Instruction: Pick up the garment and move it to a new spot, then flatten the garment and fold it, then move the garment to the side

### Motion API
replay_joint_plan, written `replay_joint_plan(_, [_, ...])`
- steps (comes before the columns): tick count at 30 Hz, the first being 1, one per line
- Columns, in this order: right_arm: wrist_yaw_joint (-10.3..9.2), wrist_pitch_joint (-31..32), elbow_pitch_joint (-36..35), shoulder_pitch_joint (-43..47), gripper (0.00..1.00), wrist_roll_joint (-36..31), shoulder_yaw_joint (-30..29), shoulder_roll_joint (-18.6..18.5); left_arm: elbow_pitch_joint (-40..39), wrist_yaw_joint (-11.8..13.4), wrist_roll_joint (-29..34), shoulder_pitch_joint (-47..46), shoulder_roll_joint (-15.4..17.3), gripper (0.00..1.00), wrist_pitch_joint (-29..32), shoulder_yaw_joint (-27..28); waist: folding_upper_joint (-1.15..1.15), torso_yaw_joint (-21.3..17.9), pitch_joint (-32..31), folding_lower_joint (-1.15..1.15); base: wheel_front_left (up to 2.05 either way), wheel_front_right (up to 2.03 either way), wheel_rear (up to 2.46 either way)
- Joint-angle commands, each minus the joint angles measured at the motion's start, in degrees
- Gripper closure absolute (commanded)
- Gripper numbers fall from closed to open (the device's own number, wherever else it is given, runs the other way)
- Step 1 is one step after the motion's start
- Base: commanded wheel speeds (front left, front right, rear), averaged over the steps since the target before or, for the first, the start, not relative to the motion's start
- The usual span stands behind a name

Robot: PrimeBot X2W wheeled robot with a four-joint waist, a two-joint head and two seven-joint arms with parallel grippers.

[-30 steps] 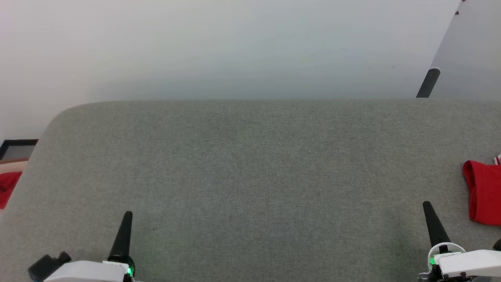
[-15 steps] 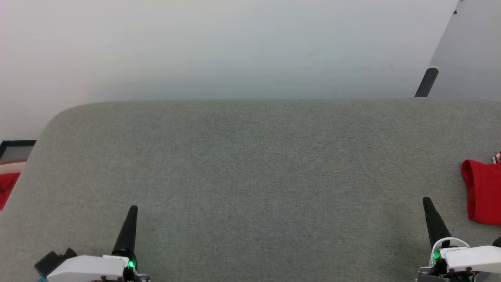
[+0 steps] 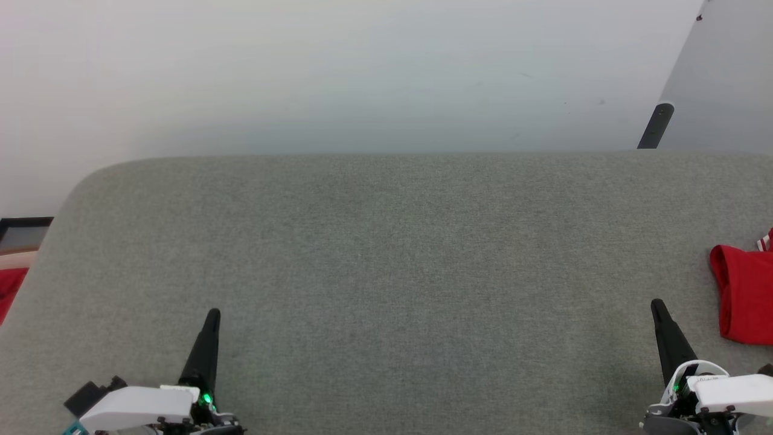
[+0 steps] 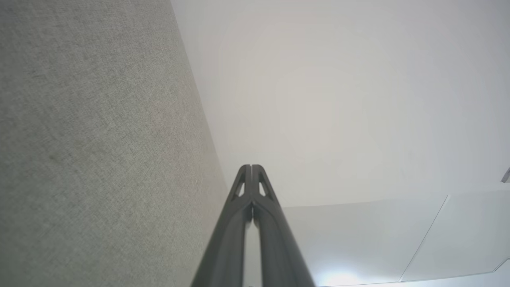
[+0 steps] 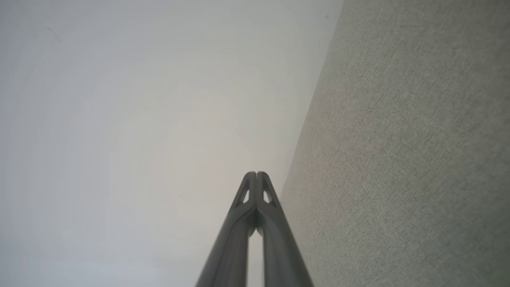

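At the head view's right edge, on the grey surface, lies the garment, near the right gripper. That and the left gripper have crept forward since a second ago. The wrist views show more plainly both jaws pressed together, empty.

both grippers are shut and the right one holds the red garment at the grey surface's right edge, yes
No. The right gripper is shut but empty: the head view shows the red garment lying apart from it at the grey surface's right edge.
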Motion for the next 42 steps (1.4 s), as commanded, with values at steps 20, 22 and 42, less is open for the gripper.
replay_joint_plan(20, [-0.03, 2.17, 1.18, -2.03, 1.00, 8.27, -0.57, -0.02, 1.01, 0.08, -5.76, -2.36, -1.73, 1.00, 2.25, 0.76, 0.00, -0.37, 0.07, 0.00, 0.00, 0.00, 0.00])
replay_joint_plan(22, [-0.03, 2.21, 1.15, -2.03, 1.00, 8.04, -0.59, 0.00, 0.97, 0.08, -5.62, -2.35, -1.68, 1.00, 2.25, 0.76, 0.00, -0.37, 0.07, 0.00, 0.00, 0.00, 0.00])
replay_joint_plan(42, [-0.03, 2.38, 1.16, -1.70, 1.00, 7.68, -0.86, 0.18, 0.95, 0.08, -5.52, -2.34, -1.74, 1.00, 2.23, 0.80, 0.00, -0.37, 0.06, 0.00, 0.00, 0.00, 0.00])
